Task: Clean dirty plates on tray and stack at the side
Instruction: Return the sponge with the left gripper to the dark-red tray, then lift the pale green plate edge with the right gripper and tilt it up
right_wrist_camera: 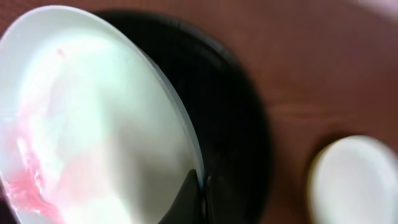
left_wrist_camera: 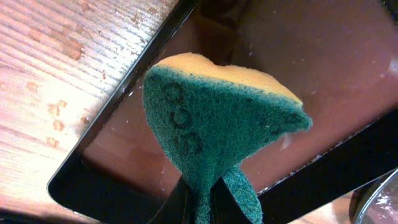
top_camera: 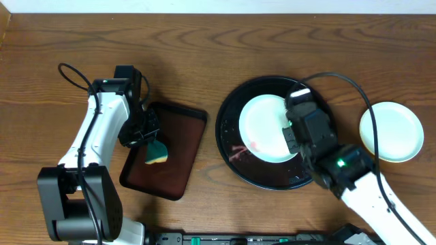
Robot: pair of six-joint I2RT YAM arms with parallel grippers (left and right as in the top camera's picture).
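Smeared plate tilted over tray, rim in right fingers

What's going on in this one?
The left jaws are shut on a green-and-yellow sponge, held over the rectangular maroon tray. The right jaws pinch the rim of a pale plate with a red smear. It is over the round black tray, which shows red streaks too. A pale yellow plate sits on the table to the right and looks clean.
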